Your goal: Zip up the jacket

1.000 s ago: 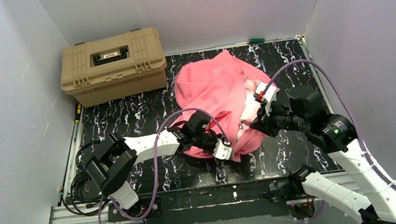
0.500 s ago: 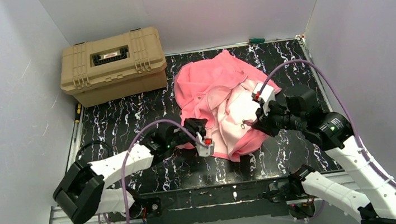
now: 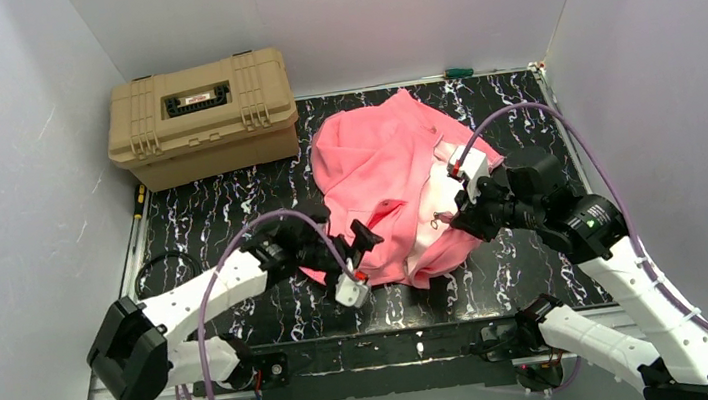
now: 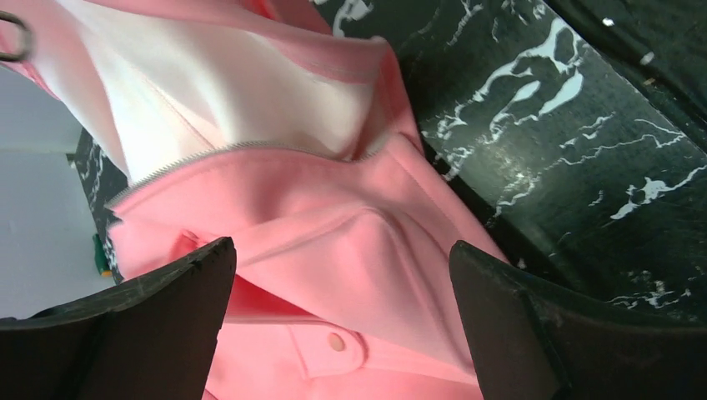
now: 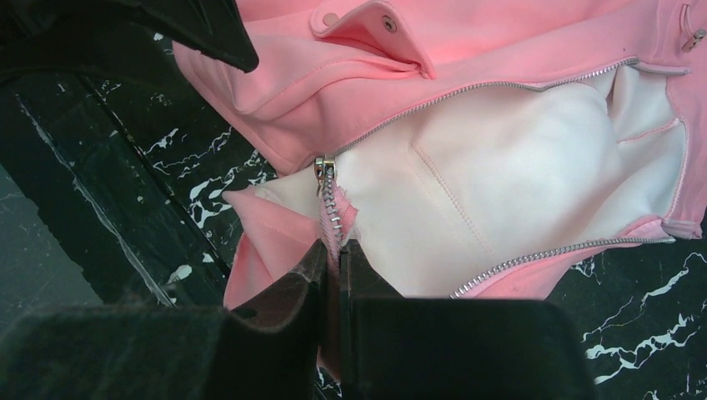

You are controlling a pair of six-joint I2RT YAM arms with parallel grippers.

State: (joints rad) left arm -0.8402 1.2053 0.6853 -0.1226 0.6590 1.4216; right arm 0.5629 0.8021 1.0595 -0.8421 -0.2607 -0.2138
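Right gripper [image 5: 333,254] is pinching the zipper [image 5: 500,83] at its bottom end, with the jacket [image 5: 517,50] spreading just ahead of it. Left gripper [image 4: 340,250] is gaping wide and holding nothing, jacket directly beneath. Slider [image 5: 320,166] is sitting low, so nearly all the zipping is still to do.
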